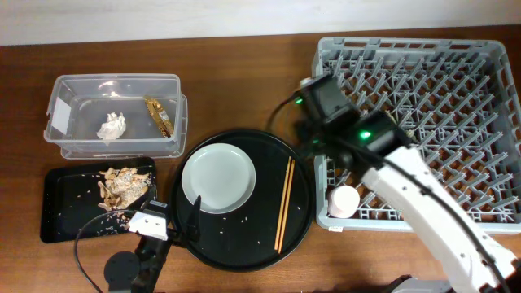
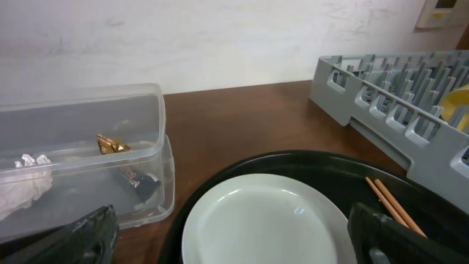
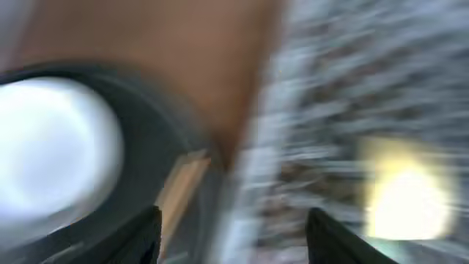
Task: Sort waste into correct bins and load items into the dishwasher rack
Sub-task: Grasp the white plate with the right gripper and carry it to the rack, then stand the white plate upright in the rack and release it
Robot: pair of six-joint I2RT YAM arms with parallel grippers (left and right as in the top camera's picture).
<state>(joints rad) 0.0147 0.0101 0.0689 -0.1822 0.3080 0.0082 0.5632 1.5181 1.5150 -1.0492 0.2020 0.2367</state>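
Fingers of the left hand are spread wide and grip nothing, at the near-left rim of the round black tray. They sit at the near edge of the pale plate, which lies on that tray to the left of a pair of chopsticks. The right hand is in a blurred view, fingers apart, at the left edge of the dishwasher rack. The yellow bowl sits in the rack, and a small pale cup stands in its near-left corner. Far left on the table, the clear tub holds the tissue and the wrapper. The black rectangular tray, just nearer, holds the food scraps.
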